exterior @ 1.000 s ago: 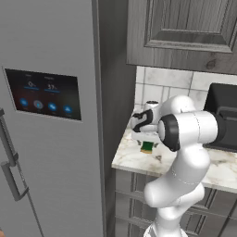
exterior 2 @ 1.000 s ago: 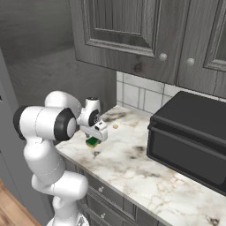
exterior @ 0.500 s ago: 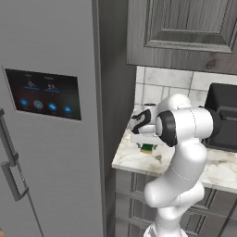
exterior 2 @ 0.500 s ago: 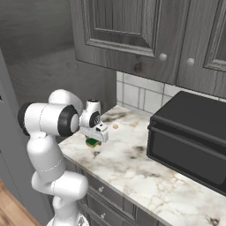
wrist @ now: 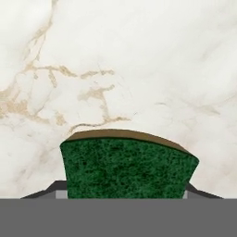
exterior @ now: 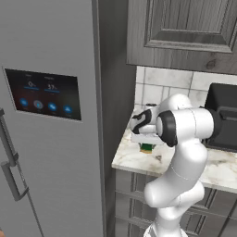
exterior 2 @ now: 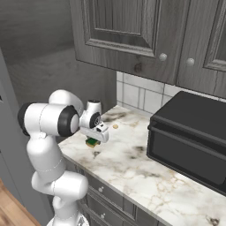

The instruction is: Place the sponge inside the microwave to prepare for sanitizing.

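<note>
Marble counter [exterior 2: 132,167] under grey cabinets, fridge on the left. Up close, the gripper [exterior 2: 92,140] is about as low as a second ago and its fingers now pinch the green sponge [wrist: 127,167] from both sides, right on the countertop. Further along sits the black microwave [exterior 2: 190,137], door shut, same as before.
</note>
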